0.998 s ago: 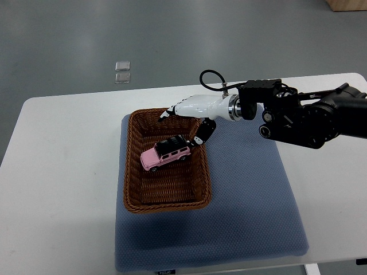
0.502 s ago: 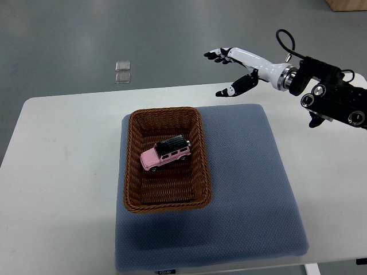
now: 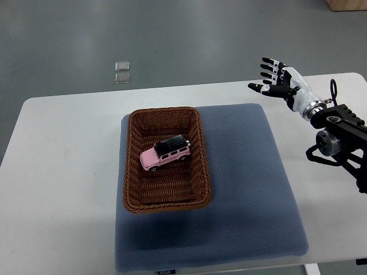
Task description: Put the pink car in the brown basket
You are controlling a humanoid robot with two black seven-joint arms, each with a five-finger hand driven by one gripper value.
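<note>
1. Holding our right hand point(image 3: 281, 83) out over the far right part of the table point(image 3: 63, 172), we keep its fingers point(image 3: 268, 66) spread wide and straight, with nothing in their grasp.
2. We see the pink car point(image 3: 165, 155) well away from our fingertips, off to their left and nearer to us, lying inside the brown basket point(image 3: 133, 189) on its woven floor, in the far half.
3. The car sits on its wheels, angled, its dark roof up, touching no wall that we can make out.
4. The basket stands on the left part of a blue mat point(image 3: 246, 195), which covers the middle of the table; our fingers hover just beyond the mat's far right corner.
5. Our left hand does not show.
</note>
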